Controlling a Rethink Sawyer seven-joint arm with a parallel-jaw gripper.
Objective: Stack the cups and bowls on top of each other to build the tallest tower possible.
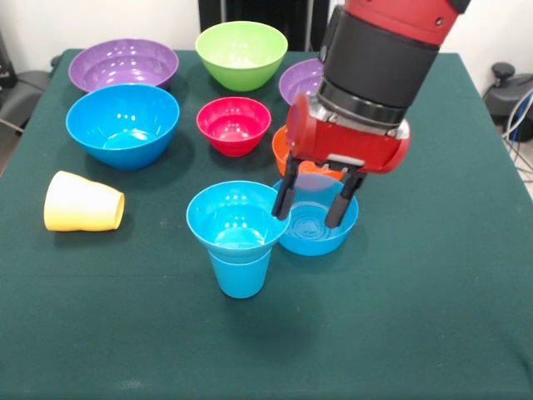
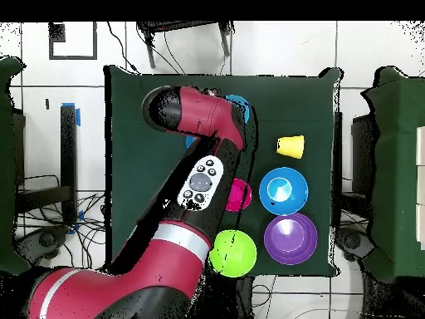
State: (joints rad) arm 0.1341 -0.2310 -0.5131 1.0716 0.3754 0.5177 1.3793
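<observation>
The tower stands at the front middle: a sky-blue cup (image 1: 240,271) upright with a blue bowl (image 1: 236,218) nested in its mouth. My gripper (image 1: 314,200) is open and empty just right of it, its black fingers (image 1: 343,202) hanging over a second small blue bowl (image 1: 312,239) on the table. An orange bowl (image 1: 280,146) is mostly hidden behind the gripper. The pale yellow cup (image 1: 83,202) lies on its side at the left. In the overhead view the arm hides the gripper; only an edge of the tower (image 2: 240,103) shows.
Behind stand a large blue bowl (image 1: 122,123), a pink-red bowl (image 1: 233,123), a large purple bowl (image 1: 123,64), a lime green bowl (image 1: 241,52) and a small purple bowl (image 1: 300,81), partly behind the arm. The green table (image 1: 400,333) is bare in front.
</observation>
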